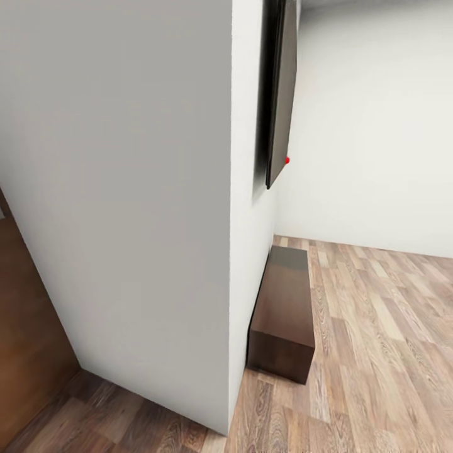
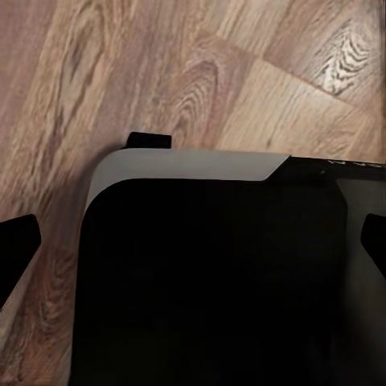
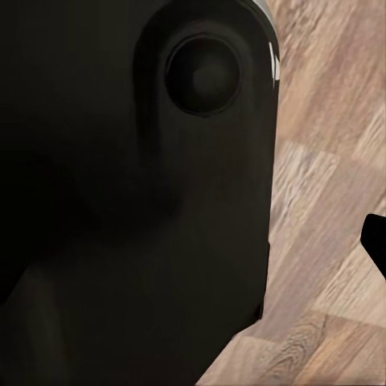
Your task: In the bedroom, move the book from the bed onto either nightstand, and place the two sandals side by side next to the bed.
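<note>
Close over the wood-plank floor (image 2: 241,72), the left hand (image 2: 193,249) shows as two dark fingertips at the edges of the left wrist view, one finger (image 2: 16,249) on one side and the other across from it, set wide apart with nothing between them. Behind them lies a black, rounded part of the robot's body (image 2: 209,281) with a pale grey rim. Across in the right wrist view, a single dark fingertip (image 3: 376,241) of the right hand peeks in at the edge; how far that hand is spread I cannot tell, and nothing is seen in its grip. Beside it is a large black housing (image 3: 121,201) with a round recess, and plank floor lies beyond.

Further out, the head view faces the corner of a white wall (image 1: 157,189) just ahead. A dark flat panel (image 1: 280,94) hangs on the wall's far face, with a small red dot (image 1: 287,160) at its lower edge. Below it a long low dark-brown cabinet (image 1: 286,314) stands against the wall on the floor. At the far left edge is a brown wooden surface (image 1: 25,327). Beyond the corner opens a room with white walls, where the book, bed, nightstand and sandals are not to be made out.
</note>
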You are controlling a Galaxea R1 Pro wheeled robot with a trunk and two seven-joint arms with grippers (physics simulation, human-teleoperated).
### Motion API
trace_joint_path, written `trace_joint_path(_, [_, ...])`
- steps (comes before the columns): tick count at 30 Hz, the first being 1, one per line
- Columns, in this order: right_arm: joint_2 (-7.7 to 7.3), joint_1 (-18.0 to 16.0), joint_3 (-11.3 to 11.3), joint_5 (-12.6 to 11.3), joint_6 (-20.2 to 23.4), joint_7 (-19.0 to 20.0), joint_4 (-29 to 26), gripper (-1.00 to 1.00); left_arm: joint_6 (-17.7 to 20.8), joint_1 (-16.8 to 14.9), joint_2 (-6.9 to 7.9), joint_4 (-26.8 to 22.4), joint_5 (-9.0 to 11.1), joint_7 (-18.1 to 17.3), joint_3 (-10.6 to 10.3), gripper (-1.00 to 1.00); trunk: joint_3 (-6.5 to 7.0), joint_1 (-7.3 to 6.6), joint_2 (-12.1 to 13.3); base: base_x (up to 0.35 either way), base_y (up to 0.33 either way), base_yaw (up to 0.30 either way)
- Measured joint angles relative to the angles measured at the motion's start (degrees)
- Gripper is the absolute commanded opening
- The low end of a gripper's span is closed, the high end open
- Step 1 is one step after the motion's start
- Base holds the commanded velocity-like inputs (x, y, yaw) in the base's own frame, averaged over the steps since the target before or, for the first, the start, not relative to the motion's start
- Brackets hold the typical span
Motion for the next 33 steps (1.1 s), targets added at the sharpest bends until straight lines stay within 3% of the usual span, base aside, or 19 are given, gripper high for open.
trace_joint_path(33, [0.09, 0.0, 0.0, 0.0, 0.0, 0.0, 0.0, 1.00, 0.0, 0.0, -0.02, 0.0, 0.1, 0.0, 0.0, 1.00, 0.00, 0.00, 0.0, 0.000, 0.000, -0.281])
